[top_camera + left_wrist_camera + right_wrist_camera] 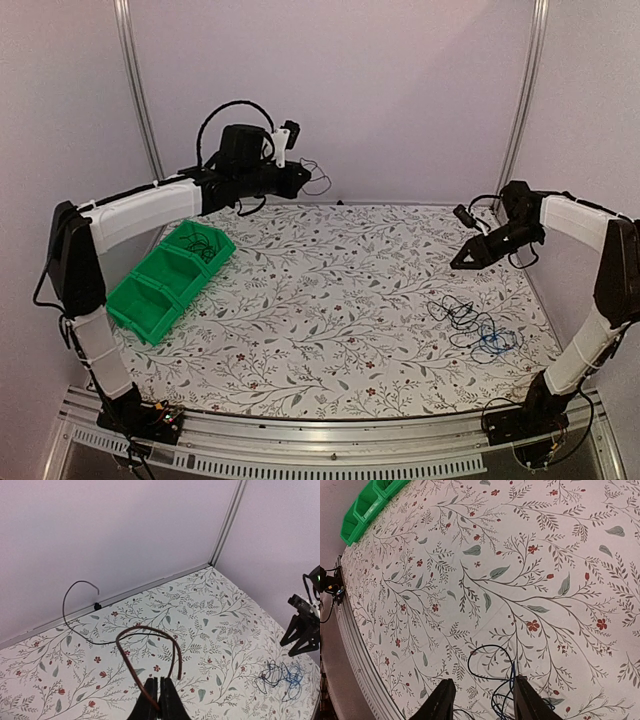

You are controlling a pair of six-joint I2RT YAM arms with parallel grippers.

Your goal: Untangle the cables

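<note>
Bench (330,300), floral-covered; green bin (170,280) at its left; left gripper (159,700), raised at the back, clenched on a brown cable (150,632); right gripper (484,682), released, above the tangled cables (475,325) by the right edge; step: one strand extracted; next probably required carrying it to the bin.

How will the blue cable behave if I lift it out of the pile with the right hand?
Likely floppy: the blue cable lies in loose, thin loops, so it should sag from the grip. Its loops overlap the black cables, so it would probably drag some of them along. Being string-thin, it looks light.
</note>
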